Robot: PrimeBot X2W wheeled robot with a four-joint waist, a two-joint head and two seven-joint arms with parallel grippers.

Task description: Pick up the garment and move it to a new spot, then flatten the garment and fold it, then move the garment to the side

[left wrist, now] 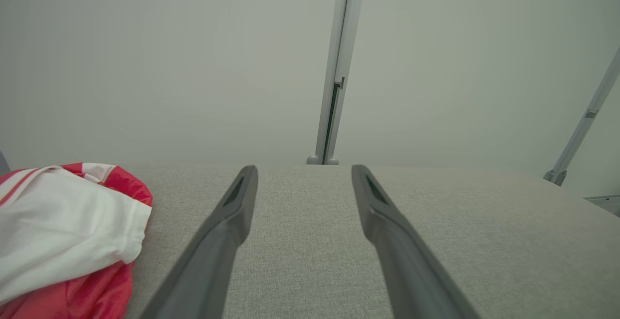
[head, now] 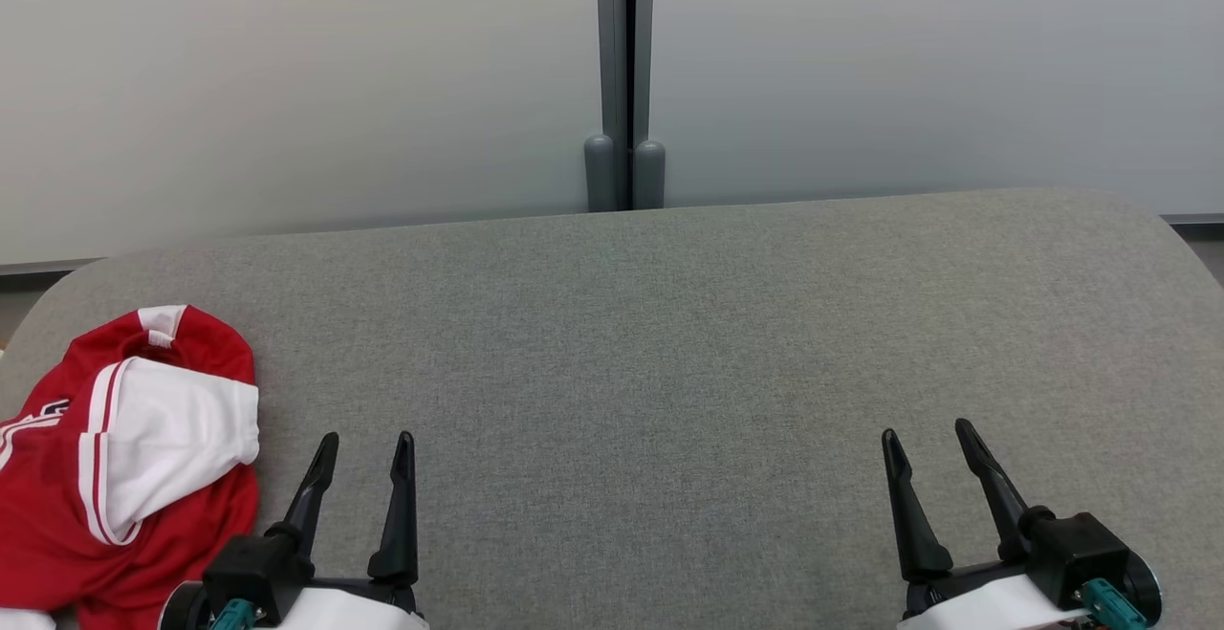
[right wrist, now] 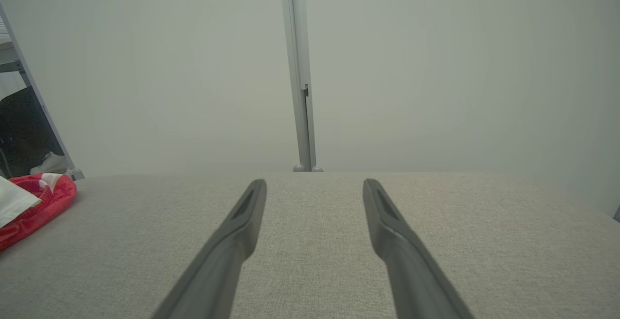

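The red and white garment (head: 124,458) lay crumpled at the near-left corner of the grey padded table (head: 669,324), a white sleeve folded over its red body. Part of it ran off the head view's left and bottom edges.

Both pincers were released and held nothing. The left gripper (head: 368,436) and the right gripper (head: 926,427) each showed 2 dark fingers spread over bare table, pointing toward 12 o'clock.

From the left gripper the heap sat at about 9 o'clock, just beside its outer finger and not touching it. From the right gripper it also lay toward 9 o'clock, but well apart, across most of the table. What showed of the heap ran longest from 12 to 6 o'clock.

The left arm was plainly the nearer. The pickup probably called for it to swing toward 9 o'clock and close on a raised fold, with the table's middle a likely new spot.
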